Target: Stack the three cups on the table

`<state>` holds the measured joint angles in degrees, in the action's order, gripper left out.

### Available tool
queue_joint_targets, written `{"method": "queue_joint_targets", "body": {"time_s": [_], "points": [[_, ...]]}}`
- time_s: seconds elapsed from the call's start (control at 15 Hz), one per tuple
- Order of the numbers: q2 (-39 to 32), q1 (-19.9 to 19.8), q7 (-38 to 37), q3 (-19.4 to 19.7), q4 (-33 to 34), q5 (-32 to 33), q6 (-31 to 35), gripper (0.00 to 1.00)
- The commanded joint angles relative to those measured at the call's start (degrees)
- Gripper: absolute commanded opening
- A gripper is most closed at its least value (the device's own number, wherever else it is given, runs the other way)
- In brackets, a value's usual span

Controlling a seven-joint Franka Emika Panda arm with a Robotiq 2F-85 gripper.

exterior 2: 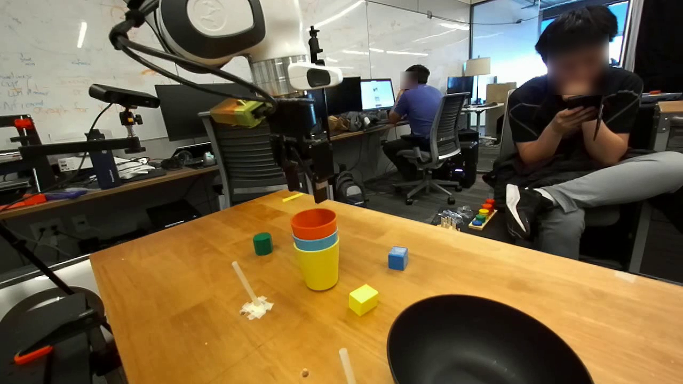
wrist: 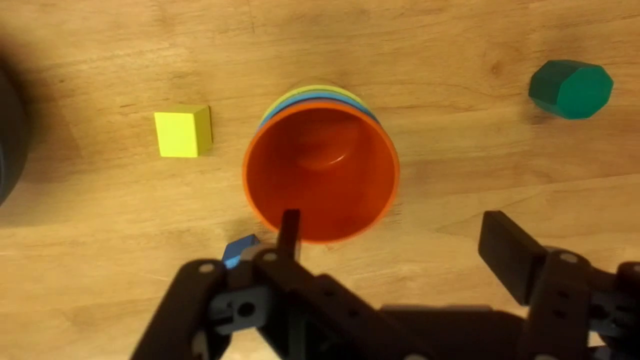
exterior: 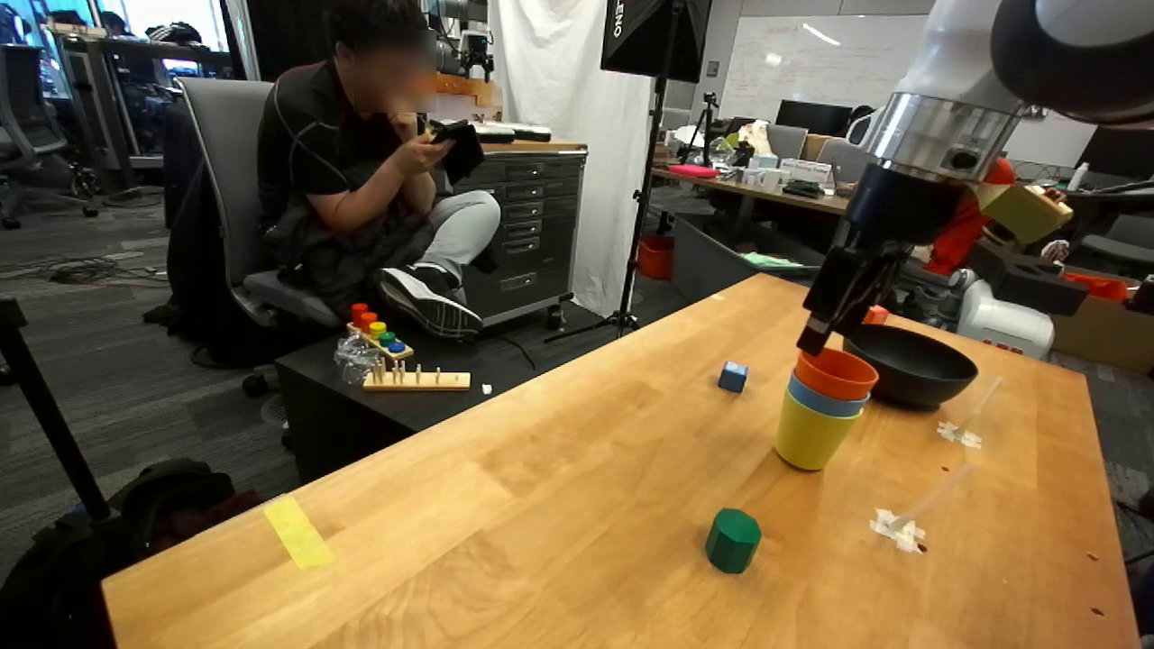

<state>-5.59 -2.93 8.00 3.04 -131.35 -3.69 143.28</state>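
Orange plastic sits uppermost: we see the orange cup (exterior 2: 314, 228) nested in the light blue cup (exterior 2: 316, 243), and that one in the yellow cup (exterior 2: 318, 269), upright on the surface (exterior 2: 176, 298). Matching tapers, we judge, let each sink into the next and show only a top band — the yellow cup serving as base. The pincer (wrist: 392, 235) is spread wide, grasping nothing; in the wrist view one side overlaps the orange rim, though contact we cannot tell. Stacking looks complete to us, so a straight lift away seems safest. On the softbox (exterior: 645, 41) we read “LENO” — perhaps part of a longer name; handwriting on the whiteboard (exterior 2: 53, 58) is too faint for us.
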Motion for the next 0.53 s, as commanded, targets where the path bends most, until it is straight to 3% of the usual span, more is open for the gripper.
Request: {"method": "queue_joint_targets", "body": {"time_s": [0.0, 0.4, 0.47], "points": [[6.8, -0.2, 4.0, -0.7, -3.0, -0.4, -2.3, 1.0], [18.2, 0.7, 6.3, -0.3, -10.2, 2.2, -4.8, 1.0], [12.3, 0.8, 4.5, -0.1, -6.2, 1.3, -3.5, 1.0]]}}
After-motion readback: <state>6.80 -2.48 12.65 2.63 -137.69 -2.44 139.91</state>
